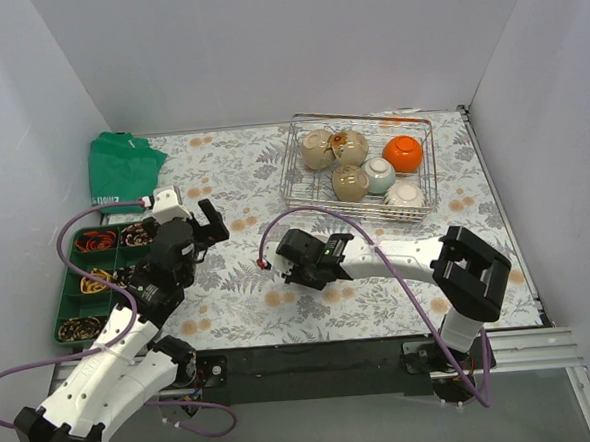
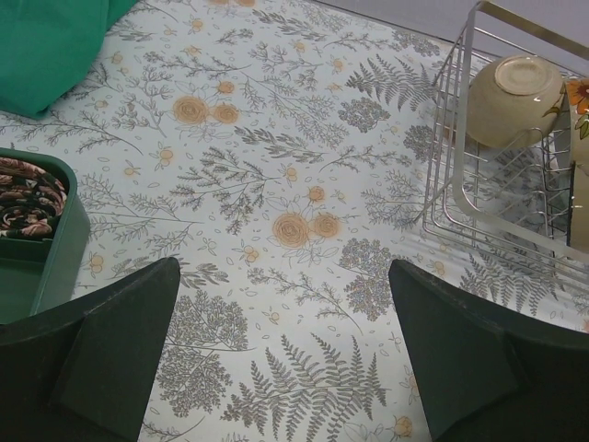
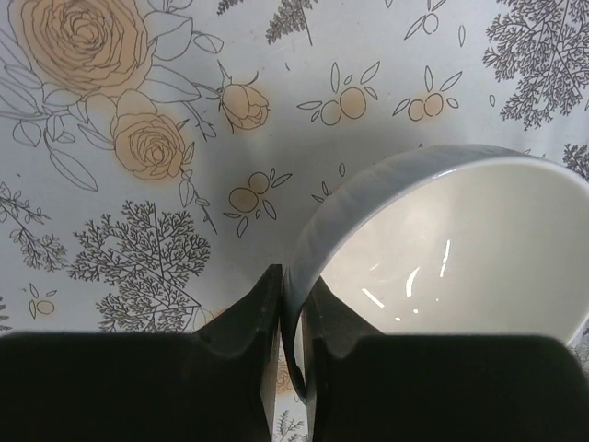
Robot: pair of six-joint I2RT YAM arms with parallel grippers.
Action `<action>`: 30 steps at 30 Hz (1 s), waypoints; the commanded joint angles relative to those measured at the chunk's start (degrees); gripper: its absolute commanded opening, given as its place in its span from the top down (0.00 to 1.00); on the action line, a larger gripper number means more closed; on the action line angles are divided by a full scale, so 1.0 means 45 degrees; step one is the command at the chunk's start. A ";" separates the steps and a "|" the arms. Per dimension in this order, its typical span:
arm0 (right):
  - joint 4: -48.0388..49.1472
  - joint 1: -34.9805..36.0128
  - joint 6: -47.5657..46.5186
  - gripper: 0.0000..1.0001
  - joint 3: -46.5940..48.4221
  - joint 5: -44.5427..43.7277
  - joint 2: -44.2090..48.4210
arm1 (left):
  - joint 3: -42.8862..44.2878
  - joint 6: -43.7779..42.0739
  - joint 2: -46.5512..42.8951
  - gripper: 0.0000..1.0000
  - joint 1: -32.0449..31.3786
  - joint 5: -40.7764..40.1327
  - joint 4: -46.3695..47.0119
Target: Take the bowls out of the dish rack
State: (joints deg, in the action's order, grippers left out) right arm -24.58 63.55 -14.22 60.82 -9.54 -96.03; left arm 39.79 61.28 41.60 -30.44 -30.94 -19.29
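My right fingers (image 1: pixel 295 261) are nearly closed, pinched on the rim of a pale grey-blue bowl (image 3: pixel 442 239) with a glossy white inside. One finger is outside the wall, the other inside. The bowl extends forward and to the right of them, low over the floral table (image 2: pixel 294 138). I cannot tell whether its base touches the table.

My left fingers (image 1: pixel 193 219) are spread wide and hold nothing, with bare table between them.

The dish rack (image 1: pixel 290 166) stands well beyond my right fingers and a little to their right. From my left fingers it is ahead and off to the right. Six bowls are in it:
- a beige bowl (image 2: pixel 515 97) in the back left corner, foot facing me
- a flower-patterned bowl (image 1: pixel 351 145) just beside it
- a tan bowl (image 1: pixel 350 183)
- a pale teal bowl (image 1: pixel 378 174)
- an orange bowl (image 1: pixel 403 153)
- a white bowl (image 1: pixel 406 194)

A green compartment tray (image 2: pixel 55 239) sits just left of my left fingers, and a green cloth (image 2: pixel 46 46) lies farther ahead on the left.
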 commanded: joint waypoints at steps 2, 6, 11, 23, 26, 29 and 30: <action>-0.0456 0.0291 -0.0122 0.73 0.1074 -0.0477 -0.0379 | -0.0190 -0.0179 -0.0261 0.02 0.0045 -0.0332 0.0048; -0.0515 0.0468 0.0014 0.57 0.1309 -0.0517 0.0165 | -0.0190 -0.0140 -0.0281 0.02 0.0045 -0.0215 0.0029; -0.0690 0.0487 0.0210 0.30 0.1816 -0.0516 0.0909 | -0.0209 -0.0160 -0.0339 0.02 0.0045 -0.0214 0.0009; -0.0866 -0.0486 0.1693 0.01 0.3437 -0.4167 0.1945 | -0.0209 -0.0063 -0.0378 0.02 0.0045 0.0371 -0.0030; -0.0905 -0.1267 0.2455 0.01 0.3846 -0.5007 0.1945 | -0.0248 -0.0023 -0.0437 0.02 0.0064 0.0585 -0.0050; -0.0886 -0.2087 0.3061 0.01 0.4179 -0.5671 0.1848 | -0.0249 -0.0042 -0.0418 0.02 0.0064 0.0820 -0.0049; -0.0828 -0.2284 0.3565 0.02 0.4238 -0.5847 0.1770 | -0.0229 -0.0043 -0.0379 0.02 0.0045 0.0898 -0.0069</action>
State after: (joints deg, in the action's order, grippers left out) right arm -28.64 57.30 -4.64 76.01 -28.84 -88.44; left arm 39.55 61.32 40.53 -30.44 -28.49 -19.29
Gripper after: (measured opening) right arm 0.985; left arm 0.982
